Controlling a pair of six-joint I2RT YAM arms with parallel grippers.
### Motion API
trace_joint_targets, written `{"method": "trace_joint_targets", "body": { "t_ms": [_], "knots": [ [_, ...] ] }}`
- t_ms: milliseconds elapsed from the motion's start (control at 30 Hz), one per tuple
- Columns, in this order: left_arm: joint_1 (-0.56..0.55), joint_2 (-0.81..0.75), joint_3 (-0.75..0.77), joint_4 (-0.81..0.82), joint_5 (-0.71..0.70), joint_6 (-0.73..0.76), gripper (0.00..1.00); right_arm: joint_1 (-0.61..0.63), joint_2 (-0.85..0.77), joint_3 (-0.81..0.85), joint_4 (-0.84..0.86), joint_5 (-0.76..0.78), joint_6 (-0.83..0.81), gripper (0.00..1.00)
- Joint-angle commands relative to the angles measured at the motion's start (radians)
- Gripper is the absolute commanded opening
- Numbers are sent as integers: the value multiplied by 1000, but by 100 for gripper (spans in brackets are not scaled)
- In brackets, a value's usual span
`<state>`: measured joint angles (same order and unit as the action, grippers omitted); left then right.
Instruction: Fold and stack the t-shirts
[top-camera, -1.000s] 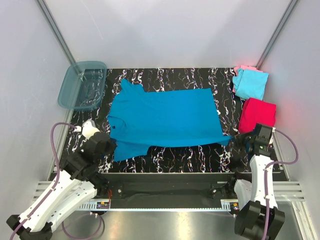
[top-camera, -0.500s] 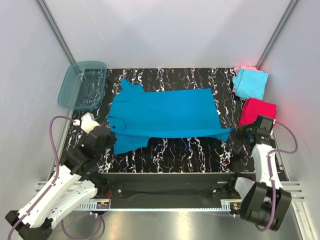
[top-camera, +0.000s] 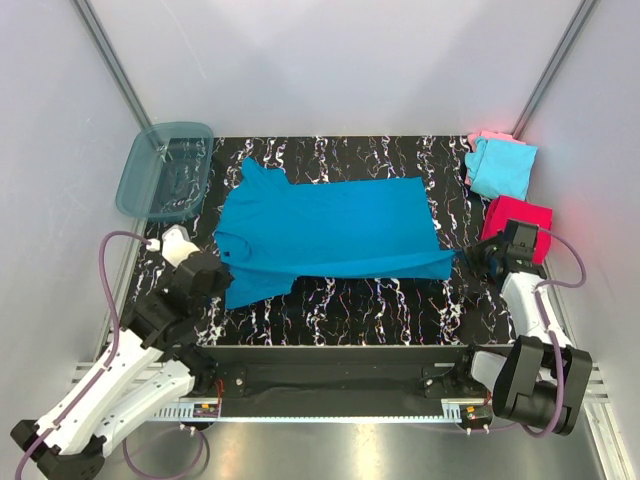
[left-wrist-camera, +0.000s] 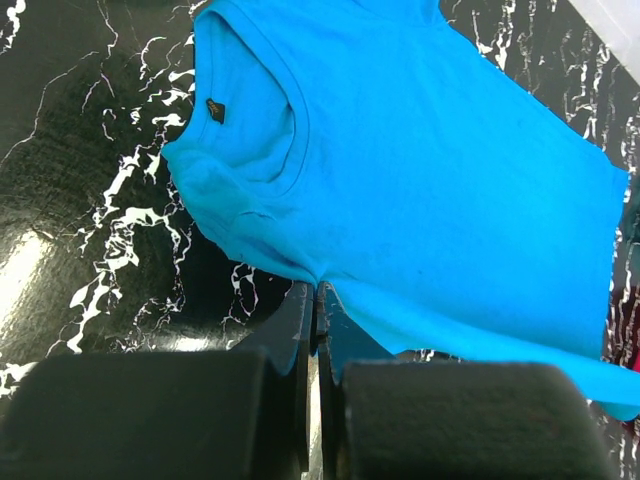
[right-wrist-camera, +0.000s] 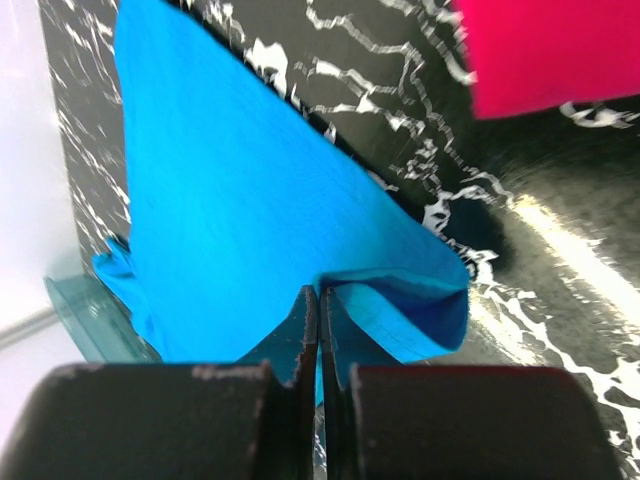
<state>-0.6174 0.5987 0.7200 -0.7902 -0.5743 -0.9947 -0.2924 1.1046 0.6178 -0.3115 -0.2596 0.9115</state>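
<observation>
A large teal-blue t-shirt lies spread across the black marbled table, collar to the left. My left gripper is shut on its near left edge by the sleeve; the left wrist view shows the cloth pinched at the closed tips of that gripper. My right gripper is shut on the near right hem corner; the cloth folds over that gripper's closed tips. The near edge is raised and pulled taut between the two. A folded magenta-red t-shirt lies right of the right gripper.
A light cyan folded shirt rests on a pale pink one at the far right corner. A translucent teal plastic tub stands at the far left. White walls close in on both sides; the red shirt is close to the right wrist.
Both grippers have carried the shirt's near edge away from the arm bases, toward the far side. The right gripper moved most, and the strip of bare table in front has widened.
</observation>
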Motion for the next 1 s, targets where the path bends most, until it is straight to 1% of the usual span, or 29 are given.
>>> {"method": "trace_joint_targets", "body": {
  "t_ms": [0,167,467,600,733,833,967],
  "knots": [
    [-1,15,22,63,-52,-1,0,54,9,36,57,32,-7,0],
    [-1,32,4,77,-68,-15,0,147,34,36,68,83,18,0],
    [2,59,-16,98,-117,-35,0,150,40,28,71,146,30,0],
    [18,72,-21,100,-121,-44,0,148,35,30,72,193,32,0],
    [27,61,-33,100,-116,-41,0,147,24,34,71,207,32,0],
    [36,47,-47,98,-114,-41,0,145,35,45,72,201,26,0],
    [45,47,-65,100,-111,-50,0,147,84,72,94,142,18,0]
  ]
}}
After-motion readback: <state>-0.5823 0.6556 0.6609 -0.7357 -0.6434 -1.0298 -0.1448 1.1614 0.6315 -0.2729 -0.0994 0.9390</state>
